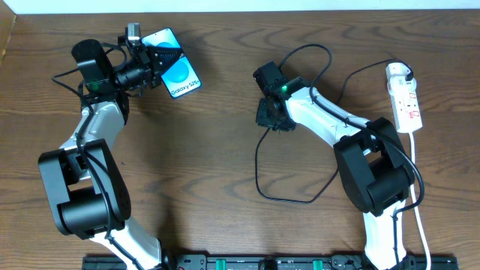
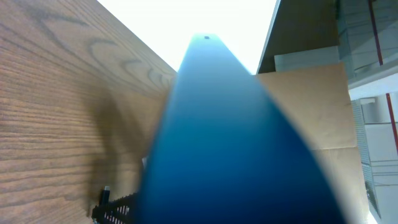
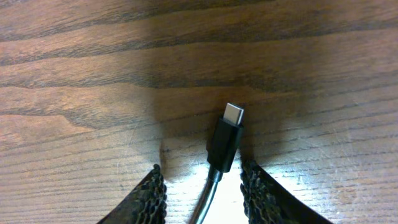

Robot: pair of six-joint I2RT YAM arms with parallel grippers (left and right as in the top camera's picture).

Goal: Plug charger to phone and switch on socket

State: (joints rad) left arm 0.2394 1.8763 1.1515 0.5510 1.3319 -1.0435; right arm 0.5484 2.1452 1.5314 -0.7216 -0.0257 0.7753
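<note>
- The left pincer (image 1: 155, 61) is clamped on the phone (image 1: 176, 70), gripping it at the middle of its left long side near the far left part of the tabletop (image 1: 202, 165).
- The phone's bright blue screen faces up and is turned at a slant, with the dark text "Galaxy S25+" readable along its lower right edge.
- In the left wrist view the phone (image 2: 230, 137) is a blurred blue slab filling the middle of the frame and running away from the camera. One black finger (image 2: 115, 208) shows at the bottom left.
- The right pincer (image 1: 271, 114) is down at the tabletop near the middle, well apart from the phone.
- In the right wrist view the right pincer (image 3: 204, 168) stands narrowly parted, its fingers (image 3: 146, 199) straddling the charger (image 3: 225, 140). The plug tip lies flat on the wood between them, metal end pointing away from the camera. A lit gap shows on the left side; the right finger is just beside the plug.
- The charger's black cable (image 1: 256, 172) runs in a wide loop across the tabletop below that pincer.
- The socket (image 1: 409, 105) lies at the far right, its white cord trailing toward the near edge, with a white adapter head (image 1: 397, 73) seated at its far end.
</note>
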